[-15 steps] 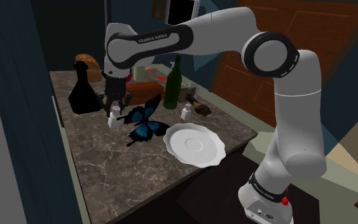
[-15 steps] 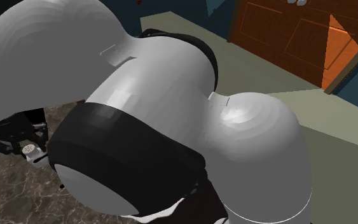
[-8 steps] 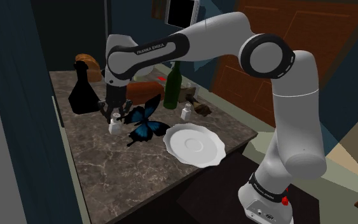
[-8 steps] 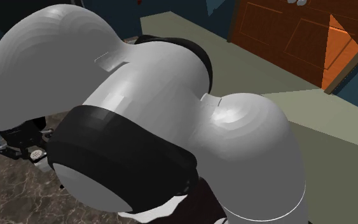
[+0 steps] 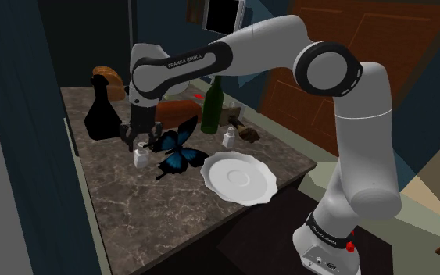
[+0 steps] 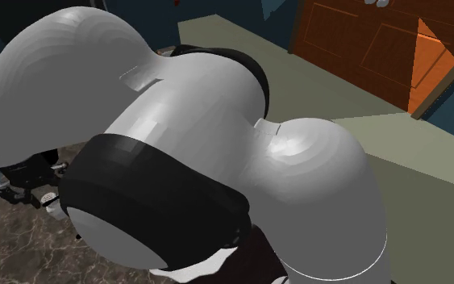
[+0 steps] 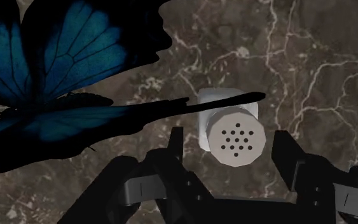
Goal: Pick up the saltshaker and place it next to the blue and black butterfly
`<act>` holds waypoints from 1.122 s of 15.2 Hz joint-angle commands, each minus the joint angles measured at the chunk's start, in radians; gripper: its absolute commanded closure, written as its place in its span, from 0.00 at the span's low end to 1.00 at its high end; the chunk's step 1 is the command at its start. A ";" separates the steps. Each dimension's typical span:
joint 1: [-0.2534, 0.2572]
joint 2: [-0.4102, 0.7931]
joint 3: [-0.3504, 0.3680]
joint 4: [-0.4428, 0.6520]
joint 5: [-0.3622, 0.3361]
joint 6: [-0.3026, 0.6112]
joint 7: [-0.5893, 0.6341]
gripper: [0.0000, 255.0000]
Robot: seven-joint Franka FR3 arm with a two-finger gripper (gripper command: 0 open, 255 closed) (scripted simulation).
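Dark veined marble makes the counter point(image 5: 132, 211) in the lower left of the shoulder view, with a dark blue wall point(image 5: 15, 156) at the left edge and an orange-brown door point(image 5: 421, 31) in the upper right. From left to right the counter carries one black flask point(image 5: 101, 116), one saltshaker point(image 5: 141, 158) standing upright in the left centre, one blue and black butterfly point(image 5: 177, 150) just right of it, one green bottle point(image 5: 212, 105), a second small white shaker point(image 5: 229, 139) and one white plate point(image 5: 238, 178). So there are two shakers and one of each other thing. The gripper point(image 5: 137, 143) hangs directly over the saltshaker. In the wrist view its fingers point(image 7: 176, 149) stand apart on both sides of the perforated cap, not touching it.
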 commanded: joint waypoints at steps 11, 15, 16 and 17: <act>-0.009 -0.040 -0.002 0.068 0.000 -0.108 0.001 0.00; -0.009 -0.039 -0.002 0.068 0.000 -0.108 0.001 0.00; -0.009 -0.039 -0.002 0.068 0.000 -0.108 0.001 0.00; -0.009 -0.039 -0.002 0.068 0.000 -0.108 0.001 0.00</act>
